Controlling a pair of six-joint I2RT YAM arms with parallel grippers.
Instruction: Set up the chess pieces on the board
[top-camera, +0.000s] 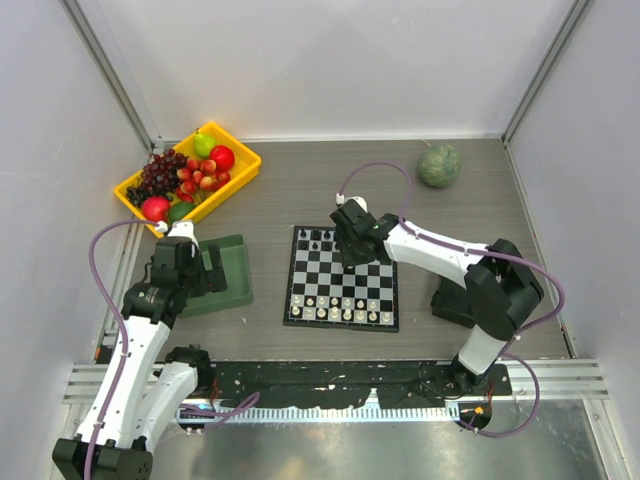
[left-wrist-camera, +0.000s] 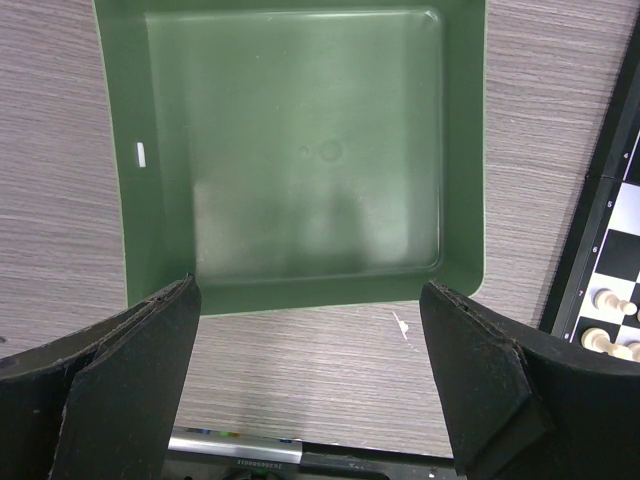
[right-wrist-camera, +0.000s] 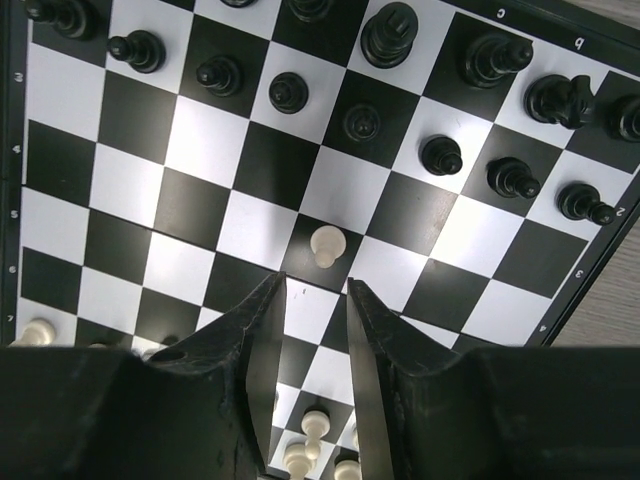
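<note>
The board (top-camera: 341, 282) lies mid-table. Cream-white chess pieces (top-camera: 345, 311) line its near rows and black ones (top-camera: 318, 238) stand at its far left corner. In the right wrist view, black chess pieces (right-wrist-camera: 440, 153) fill the far rows of the board (right-wrist-camera: 200, 150). A lone white pawn (right-wrist-camera: 326, 245) stands just past my right gripper (right-wrist-camera: 316, 284), whose jaws are narrowly apart with nothing between them. More white pieces (right-wrist-camera: 315, 428) show under those fingers. My left gripper (left-wrist-camera: 308, 300) hangs wide open over the green tray (left-wrist-camera: 300, 150).
The green tray (top-camera: 238, 252), left of the board, holds nothing. A yellow bin (top-camera: 245, 158) of red and purple fruit sits at the back left. A round green fruit (top-camera: 439, 165) lies at the back right. The board's edge (left-wrist-camera: 585, 260) shows right of the left gripper.
</note>
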